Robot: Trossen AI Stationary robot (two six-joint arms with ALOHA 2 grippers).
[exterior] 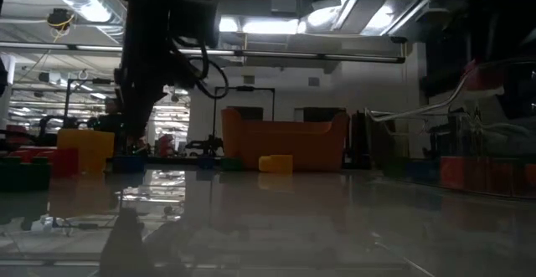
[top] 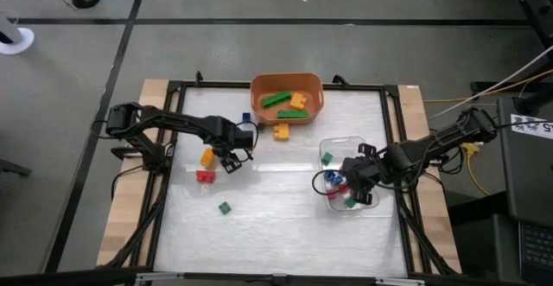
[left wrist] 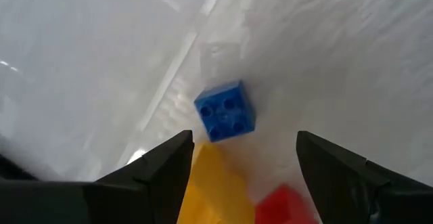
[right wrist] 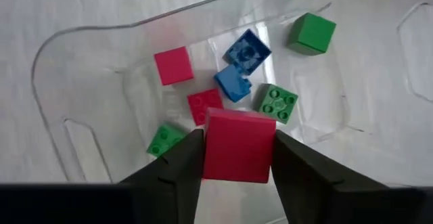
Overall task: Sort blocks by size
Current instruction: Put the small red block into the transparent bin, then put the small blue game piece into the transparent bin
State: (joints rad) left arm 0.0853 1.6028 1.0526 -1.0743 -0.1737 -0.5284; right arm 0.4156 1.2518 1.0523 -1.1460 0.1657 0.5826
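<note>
My right gripper [right wrist: 239, 164] hangs over the clear tray [top: 333, 145] at the table's right, shut on a red cube [right wrist: 239, 146]. Several small red, green and blue blocks [right wrist: 233, 83] lie in the tray below it. My left gripper [top: 232, 160] points down, open, at the table's left; a yellow block [top: 207, 156] and a red block [top: 205, 176] rest on the table just left of it. A blue block [left wrist: 225, 111] lies ahead of its open fingers, and a green block [top: 225, 207] sits nearer the front. My right gripper pinches the red cube by two opposite side faces [right wrist: 211, 149] between its two fingers. The fingers come from above, slanting steeply down. The cube hangs clear above the blocks on the tray's floor.
An orange bin [top: 313, 85] at the far middle holds long green and yellow bricks. A yellow brick [top: 282, 131] lies on the table just in front of it. A dark frame [top: 393, 122] edges the white mat; open mat lies in the near middle.
</note>
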